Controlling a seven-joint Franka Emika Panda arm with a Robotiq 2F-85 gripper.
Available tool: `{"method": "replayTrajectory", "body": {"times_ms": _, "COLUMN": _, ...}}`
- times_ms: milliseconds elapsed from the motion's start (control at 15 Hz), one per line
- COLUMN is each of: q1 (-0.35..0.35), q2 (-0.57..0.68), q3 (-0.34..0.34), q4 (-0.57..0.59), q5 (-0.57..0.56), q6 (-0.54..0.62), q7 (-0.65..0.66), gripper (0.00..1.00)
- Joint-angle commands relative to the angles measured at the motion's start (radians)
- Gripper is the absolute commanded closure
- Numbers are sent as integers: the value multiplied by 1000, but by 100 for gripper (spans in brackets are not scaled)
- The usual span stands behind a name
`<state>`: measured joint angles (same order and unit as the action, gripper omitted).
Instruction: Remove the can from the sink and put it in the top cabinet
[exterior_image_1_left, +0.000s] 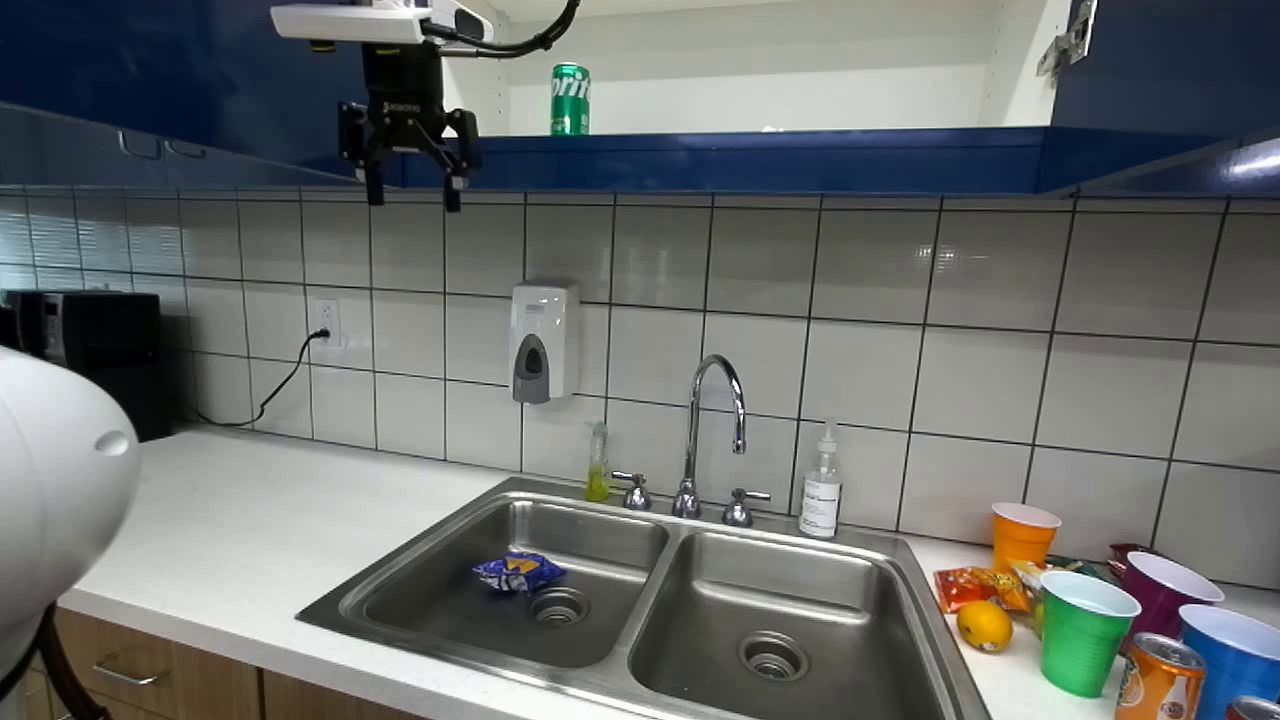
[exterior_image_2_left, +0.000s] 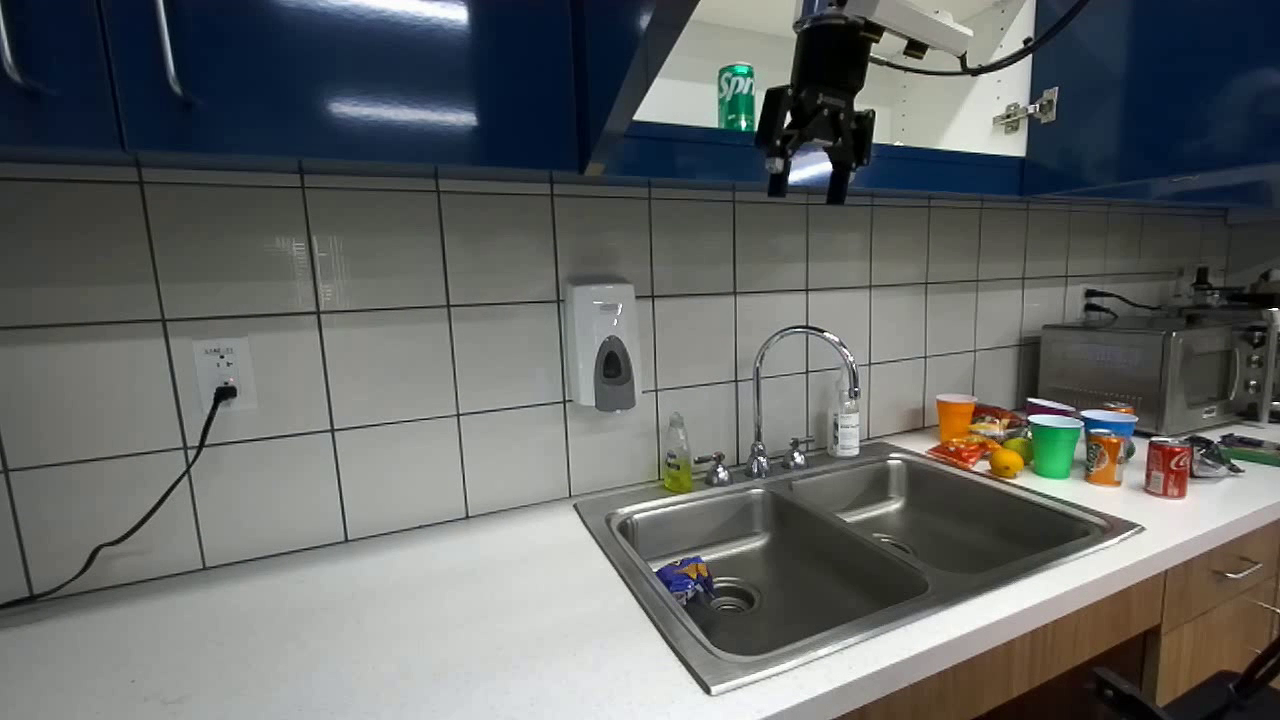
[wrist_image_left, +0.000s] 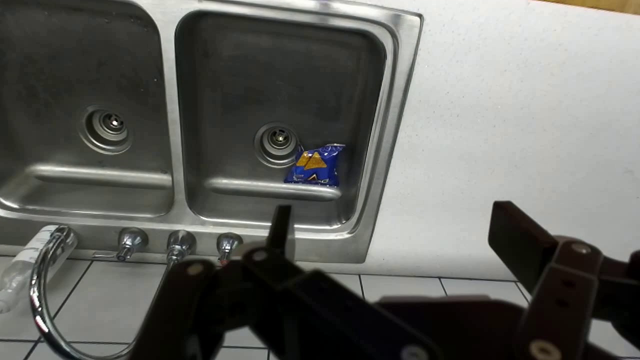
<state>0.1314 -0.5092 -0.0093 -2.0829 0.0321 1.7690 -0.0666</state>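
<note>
Can (exterior_image_1_left: 570, 100) inside top cabinet (exterior_image_1_left: 760, 90), claw (exterior_image_1_left: 414, 196) empty: beware of a knock

In an exterior view: green can upright behind the cabinet's blue front edge (exterior_image_1_left: 750, 165), with hidden base and unclear footing. Lower, in front and apart: claw spread wide, gripping nothing. Possible mishap: an upward or inward swing, perhaps tipping the can out toward the sink (exterior_image_1_left: 328, 609).

In an exterior view: cabinet door (exterior_image_2_left: 1130, 90) standing open, arm cable (exterior_image_2_left: 985, 69) looped before the opening. Likely result of a hasty sideways move: a snag.

In the wrist view: claw gaping above a basin with a blue snack bag (wrist_image_left: 315, 166) inside. Possible error: mistaking the bag for the target, then descending too near the faucet (wrist_image_left: 37, 300).
</note>
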Motion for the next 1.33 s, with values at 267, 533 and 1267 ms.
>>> {"method": "replayTrajectory", "body": {"times_ms": 267, "q1": -21, "q2": -46, "q3": 24, "q4": -121, "q5": 21, "q6": 83, "q7": 2, "gripper": 0}}
{"method": "replayTrajectory", "body": {"times_ms": 533, "q1": -29, "q2": -42, "q3": 31, "q4": -177, "q5": 0, "q6": 130, "q7": 13, "gripper": 0}}
{"method": "replayTrajectory", "body": {"times_ms": 1267, "q1": -30, "q2": -4, "q3": 28, "q4": -304, "q5": 4, "q6": 282, "q7": 11, "gripper": 0}}
